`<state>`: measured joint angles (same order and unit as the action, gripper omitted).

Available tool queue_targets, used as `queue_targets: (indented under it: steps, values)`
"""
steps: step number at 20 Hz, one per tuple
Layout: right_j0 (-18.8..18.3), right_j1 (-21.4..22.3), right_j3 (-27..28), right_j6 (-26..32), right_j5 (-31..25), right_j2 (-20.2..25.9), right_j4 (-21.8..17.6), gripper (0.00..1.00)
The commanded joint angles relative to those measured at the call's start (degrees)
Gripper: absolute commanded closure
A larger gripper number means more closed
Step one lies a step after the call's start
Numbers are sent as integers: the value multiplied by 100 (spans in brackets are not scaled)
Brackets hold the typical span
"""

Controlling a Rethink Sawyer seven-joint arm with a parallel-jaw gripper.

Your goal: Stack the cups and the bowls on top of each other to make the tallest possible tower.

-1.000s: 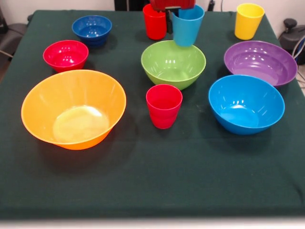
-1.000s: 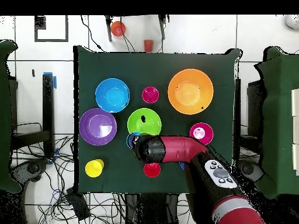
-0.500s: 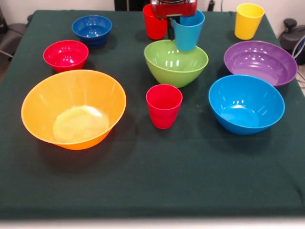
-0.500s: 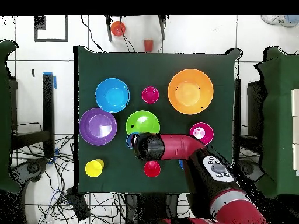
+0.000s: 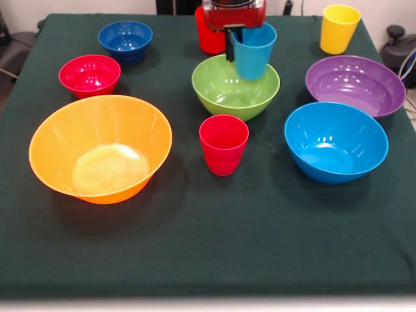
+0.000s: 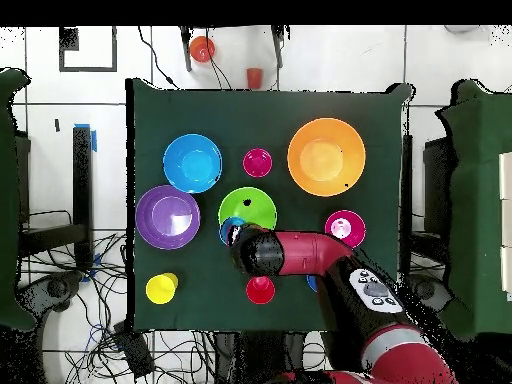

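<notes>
- Near, a red cup (image 5: 223, 144) stands alone on the surface (image 5: 214, 240); nothing is stacked yet.
- Mid-surface sits the green bowl (image 5: 235, 86).
- Over its far rim, the gripper (image 5: 235, 40) clamps the light blue cup (image 5: 253, 49); next, likely lower and release.

The gripper (image 5: 233, 40) hides much of the far red cup (image 5: 209, 36).

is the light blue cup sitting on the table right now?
No: in the front view the light blue cup hangs in the gripper, its base over the green bowl rather than on the table.
</notes>
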<state>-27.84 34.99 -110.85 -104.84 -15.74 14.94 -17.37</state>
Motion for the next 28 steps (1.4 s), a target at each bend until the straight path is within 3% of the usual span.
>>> queue_targets:
  steps: [1, 4, 5, 8, 28]
  values:
    - [-26, -439, 112, -320, 443, -41, -414, 100]
    - [-172, -178, -60, -193, 216, 95, -321, 100]
    - [-214, 12, 45, -99, -129, 206, -165, 100]
    - [-234, 209, 158, 26, -476, 313, -53, 100]
    - [-60, -55, 675, -24, -424, 227, -131, 100]
